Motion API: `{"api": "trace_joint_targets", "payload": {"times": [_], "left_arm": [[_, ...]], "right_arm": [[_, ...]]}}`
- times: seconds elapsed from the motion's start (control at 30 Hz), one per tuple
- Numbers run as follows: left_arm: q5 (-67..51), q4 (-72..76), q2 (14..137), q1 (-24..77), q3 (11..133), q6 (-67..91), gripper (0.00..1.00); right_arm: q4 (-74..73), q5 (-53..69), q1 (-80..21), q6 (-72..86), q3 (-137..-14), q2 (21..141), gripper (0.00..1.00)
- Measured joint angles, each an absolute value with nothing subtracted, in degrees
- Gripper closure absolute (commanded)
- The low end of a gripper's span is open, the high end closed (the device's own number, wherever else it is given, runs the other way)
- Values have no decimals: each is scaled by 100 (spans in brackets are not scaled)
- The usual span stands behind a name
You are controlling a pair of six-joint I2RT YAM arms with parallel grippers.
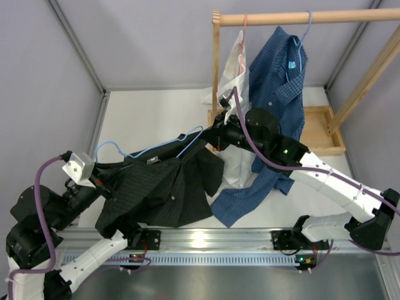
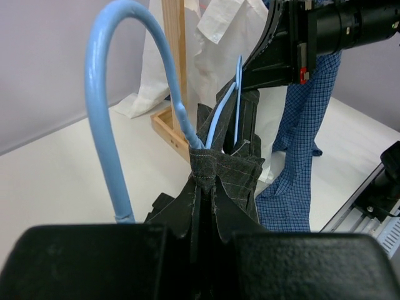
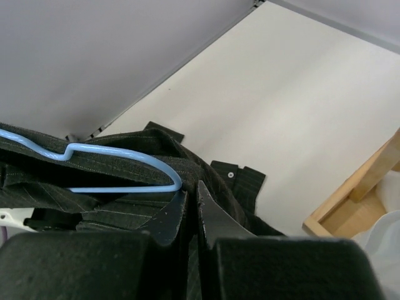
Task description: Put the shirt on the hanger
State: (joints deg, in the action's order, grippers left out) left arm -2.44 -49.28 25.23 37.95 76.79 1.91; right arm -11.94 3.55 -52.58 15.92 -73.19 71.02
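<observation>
**A:** Two grippers on the one shirt (image 1: 162, 187)?

**B:** Yes. The left gripper (image 2: 206, 187) is clenched on the cloth at the collar, right beside the neck of the hanger (image 2: 103, 125). The hook arches up above its fingers.

**A:** And the right gripper (image 3: 192, 194)?

**B:** It is pinched tight on a fold of shirt, just beside the hanger's bent shoulder end.

**A:** Where is the shirt?

**B:** It is on the near-left part of the table (image 1: 156, 106), stretched between the two grippers, with its lower part spread on the surface. The hanger runs along its top edge, with the hook pointing left.

**A:** What else is there?

**B:** A wooden rack (image 1: 215, 69) stands far right, with a white shirt (image 1: 234, 62) and a blue shirt (image 1: 278, 81) hanging on it. The blue shirt's tail lies just beside the dark one.
</observation>
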Motion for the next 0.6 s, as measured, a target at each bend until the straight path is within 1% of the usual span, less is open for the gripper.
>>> {"api": "trace_joint_targets", "payload": {"times": [0.27,0.43,0.6], "left_arm": [[-172,-5061,2453,3802,7518,73,100],[-108,-5293,2554,3802,7518,-8,100],[213,-5439,2742,3804,7518,62,100]], "right_arm": [[-1391,799,-4995,1039,-7601,7218,100],[-1435,845,-4958,864,-7629,7218,100],[-1500,856,-4936,762,-7699,7253,100]]}}
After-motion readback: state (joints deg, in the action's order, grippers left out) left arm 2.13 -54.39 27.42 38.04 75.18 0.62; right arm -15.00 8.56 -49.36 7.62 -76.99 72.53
